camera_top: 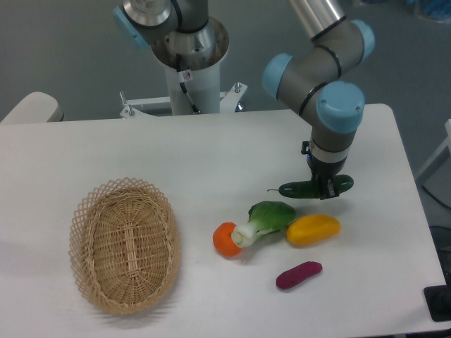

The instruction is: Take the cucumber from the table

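Your claw (326, 189) points straight down and pinches the long, dark green glossy cucumber (316, 187) near its right half, 1 finger on each side. You can see the cucumber roughly level, its thin stem pointing left; whether it touches the white smooth counter (211, 162) or hangs just above it cannot be told from this view. It is toward the counter's right edge, about midway between the far and near edges.

Just nearer you than the cucumber lies a yellow oblong vegetable (313, 229). To its left you have a leafy green bok choy with a white stalk (264, 219), its stalk end touching a small orange round vegetable (226, 239). A short purple oblong vegetable (299, 274) lies closer to the near edge. An oval woven wicker basket (124, 243) stands well apart, toward the near left corner.
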